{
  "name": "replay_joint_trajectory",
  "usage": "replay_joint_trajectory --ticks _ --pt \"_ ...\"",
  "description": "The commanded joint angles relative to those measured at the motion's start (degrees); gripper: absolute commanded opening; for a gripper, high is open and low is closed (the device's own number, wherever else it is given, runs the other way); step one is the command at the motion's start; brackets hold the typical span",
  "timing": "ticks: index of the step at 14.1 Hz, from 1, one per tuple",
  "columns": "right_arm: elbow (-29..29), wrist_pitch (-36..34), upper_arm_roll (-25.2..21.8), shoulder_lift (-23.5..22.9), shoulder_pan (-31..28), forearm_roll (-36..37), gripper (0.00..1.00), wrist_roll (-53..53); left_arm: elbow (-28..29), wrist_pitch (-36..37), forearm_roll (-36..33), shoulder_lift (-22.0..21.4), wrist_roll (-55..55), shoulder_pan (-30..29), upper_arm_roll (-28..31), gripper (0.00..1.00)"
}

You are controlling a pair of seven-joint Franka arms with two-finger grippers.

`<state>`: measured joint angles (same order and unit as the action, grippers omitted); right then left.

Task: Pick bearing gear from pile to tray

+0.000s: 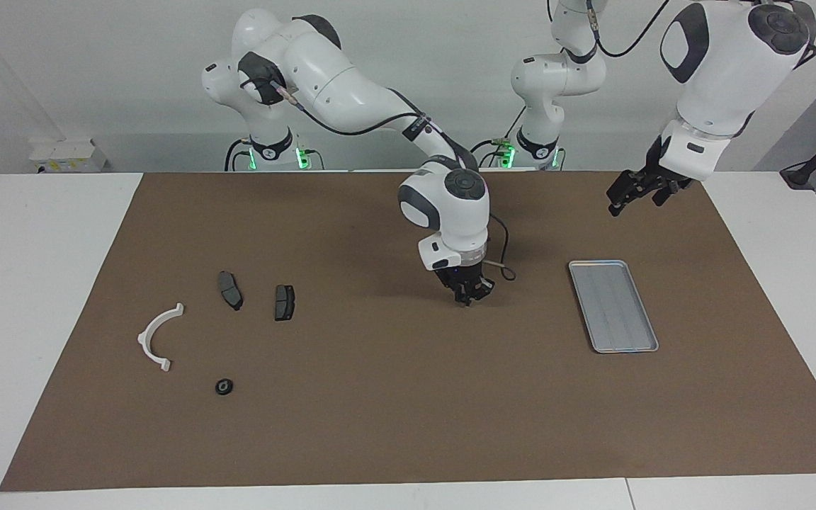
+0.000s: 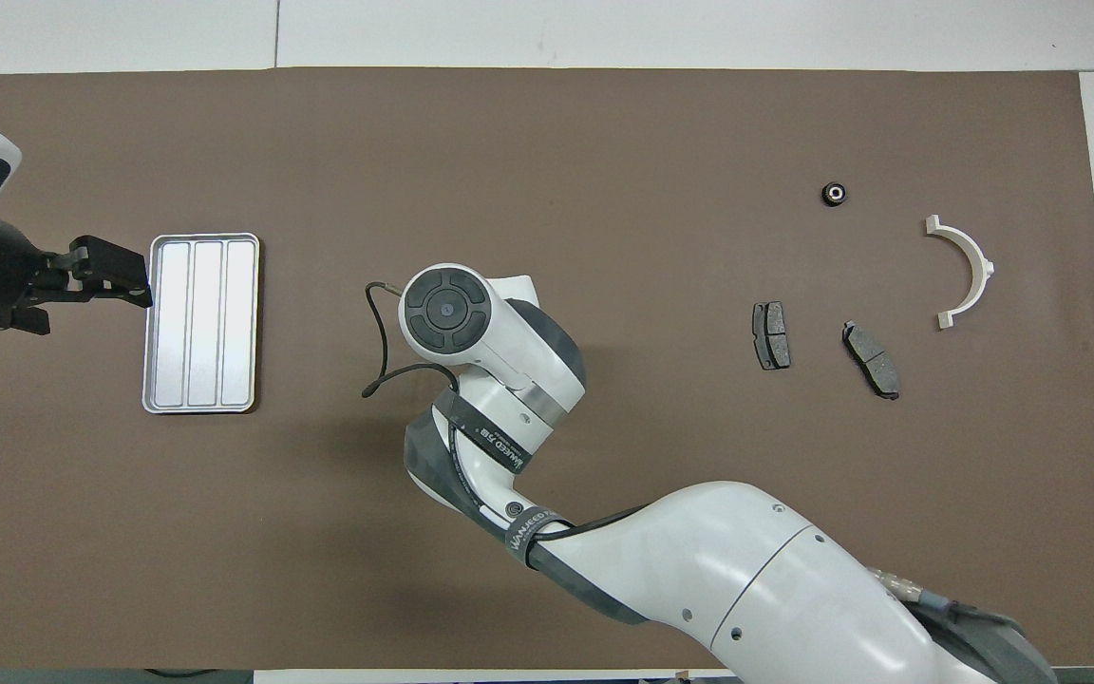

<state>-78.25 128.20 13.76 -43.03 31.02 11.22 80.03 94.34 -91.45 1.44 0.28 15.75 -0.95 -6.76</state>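
Note:
The bearing gear, a small black round piece [image 1: 224, 387] [image 2: 835, 194], lies on the brown mat at the pile's edge farthest from the robots. The silver ribbed tray [image 1: 613, 306] [image 2: 203, 323] lies empty toward the left arm's end. My right gripper [image 1: 466, 296] hangs low over the middle of the mat, between pile and tray, fingertips closed on something small. The overhead view hides it under its own wrist [image 2: 445, 309]. My left gripper [image 1: 620, 202] [image 2: 129, 277] waits in the air by the tray's edge, open and empty.
The pile also holds two dark brake-pad plates [image 1: 230, 290] [image 1: 284, 302] and a white curved bracket [image 1: 144, 338] [image 2: 982, 266], toward the right arm's end. A loose cable [image 2: 371, 342] loops beside the right wrist. White table borders the mat.

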Motion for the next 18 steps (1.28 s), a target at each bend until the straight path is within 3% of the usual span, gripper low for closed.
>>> replay_joint_trajectory --ticks 1,2,3,7,10,15,18 --pt "-1.56 1.44 0.56 0.58 -0.79 1.53 0.63 1.18 0.67 1.01 0.67 -0.89 -0.11 1.03 -0.09 1.0" --pt "-1.47 1.09 0.56 0.66 -0.79 1.53 0.74 1.18 1.2 0.93 0.32 -1.24 -0.89 1.12 -0.09 1.0" --pt "-1.21 0.48 0.48 0.66 -0.79 1.53 1.0 1.18 1.55 0.06 0.31 -1.24 -1.33 1.12 -0.18 1.0" --pt "1.33 -4.87 0.21 0.66 -0.87 1.7 1.0 0.74 7.61 -10.39 0.4 -1.95 -5.47 2.7 -0.18 1.0" --pt "5.9 -12.16 0.04 1.89 -3.15 1.44 1.0 -4.68 7.62 -12.16 0.31 0.77 -6.52 3.06 -0.18 1.0" --pt "5.91 -20.95 0.56 10.14 -12.8 -0.05 1.0 -32.59 7.7 -19.45 0.4 6.92 -4.61 4.81 -0.18 1.0" --pt "5.3 -22.9 0.56 12.09 -21.94 -0.49 1.0 -54.03 6.31 -23.32 -1.08 13.4 8.1 13.48 0.08 1.0"
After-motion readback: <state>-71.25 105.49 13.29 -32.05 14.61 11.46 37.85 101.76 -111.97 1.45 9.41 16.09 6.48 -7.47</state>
